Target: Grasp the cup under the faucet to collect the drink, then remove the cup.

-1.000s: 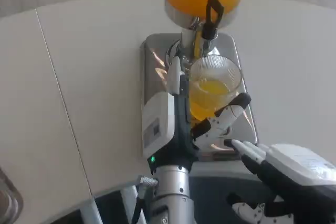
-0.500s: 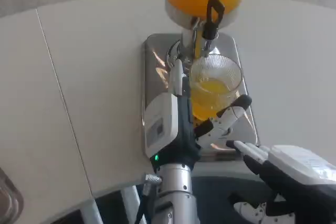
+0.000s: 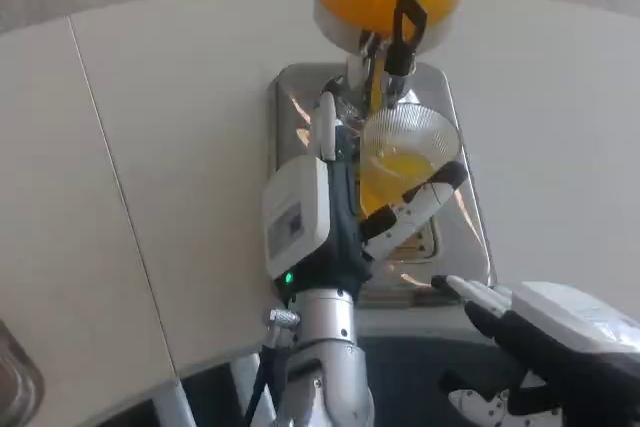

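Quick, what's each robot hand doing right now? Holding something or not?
Left hand: holding nothing yet, open around the clear cup of orange drink under the faucet.
Right hand: holding nothing, fingers stretched out near the table's edge.

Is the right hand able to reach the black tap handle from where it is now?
Probably yes: the right hand is open at the table edge, and the way up to the tap handle past the cup's right side looks free.
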